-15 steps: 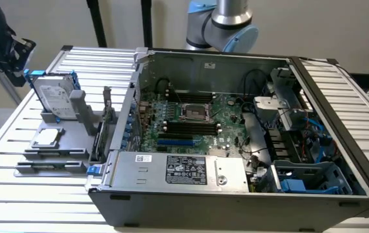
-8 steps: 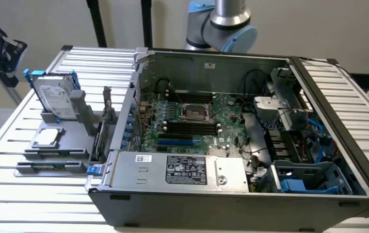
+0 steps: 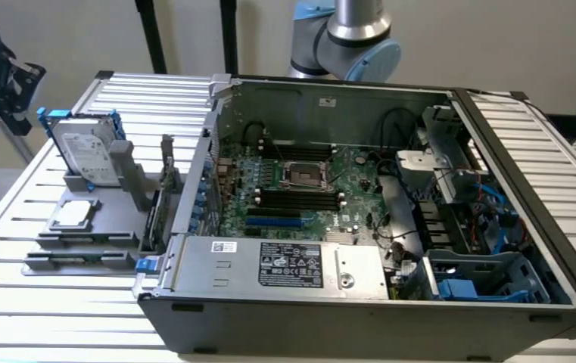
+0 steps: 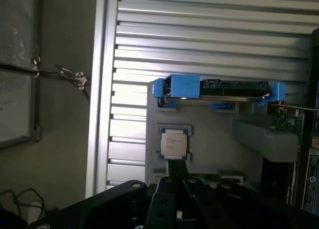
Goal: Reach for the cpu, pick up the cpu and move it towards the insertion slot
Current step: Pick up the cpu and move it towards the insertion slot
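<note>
Exterior view: computer case lying open on a slatted metal table. Inside the case, on the green motherboard, the insertion slot, silver-framed with a dark centre. Just outside the case, beside its wall on the exterior view's left, a grey holder carrying the cpu, laid flat with the silver face up and nothing gripping it. On the same holder, also outside the case, a hard drive in a blue frame, standing upright. Behind the case's rear wall, the robot arm, cut off by the frame edge.

Wrist view: gripper looking down on the holder outside the case, nearest to the cpu, with the hard drive beyond. Grip state of the gripper: cannot be told.
</note>
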Controlling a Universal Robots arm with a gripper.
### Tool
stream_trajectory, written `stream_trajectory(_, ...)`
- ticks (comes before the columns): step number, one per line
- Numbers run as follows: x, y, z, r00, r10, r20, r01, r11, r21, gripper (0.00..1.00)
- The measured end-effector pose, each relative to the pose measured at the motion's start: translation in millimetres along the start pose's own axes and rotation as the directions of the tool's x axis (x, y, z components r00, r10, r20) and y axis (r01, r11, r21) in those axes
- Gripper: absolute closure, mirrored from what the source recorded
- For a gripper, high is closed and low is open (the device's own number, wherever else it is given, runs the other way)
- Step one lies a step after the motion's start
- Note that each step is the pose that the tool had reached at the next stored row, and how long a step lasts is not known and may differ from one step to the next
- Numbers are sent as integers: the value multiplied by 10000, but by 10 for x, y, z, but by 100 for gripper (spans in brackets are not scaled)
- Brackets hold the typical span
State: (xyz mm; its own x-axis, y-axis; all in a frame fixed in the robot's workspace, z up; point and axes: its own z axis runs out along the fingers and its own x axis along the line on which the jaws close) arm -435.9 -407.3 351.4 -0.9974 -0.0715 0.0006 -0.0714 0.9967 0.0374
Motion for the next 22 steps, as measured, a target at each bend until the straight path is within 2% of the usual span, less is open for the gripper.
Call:
stream_trajectory(3,0,2,4,9997,-264,-10,264,9997,5,88)
stream_trajectory(4,0,3,5,9994,-357,-13,357,9994,5,76)
stream_trajectory(7,0,4,9,9984,-559,-22,559,9984,5,70)
stream_trajectory(10,-1,3,18,9981,-614,-25,614,9981,4,53)
stream_trajectory(11,-2,3,23,9981,-615,-26,615,9981,4,53)
stream_trajectory(13,-4,-1,30,9981,-616,-27,616,9981,4,41)
stream_trajectory(14,-4,-3,34,9981,-614,-28,614,9981,4,41)
stream_trajectory(17,-4,-16,50,9982,-603,-27,603,9982,3,24)
stream_trajectory(19,-4,-25,77,9985,-552,-24,552,9985,3,24)
stream_trajectory(20,-3,-34,94,9988,-494,-23,494,9988,4,18)
stream_trajectory(22,-2,-49,129,9995,-329,-17,329,9995,4,18)
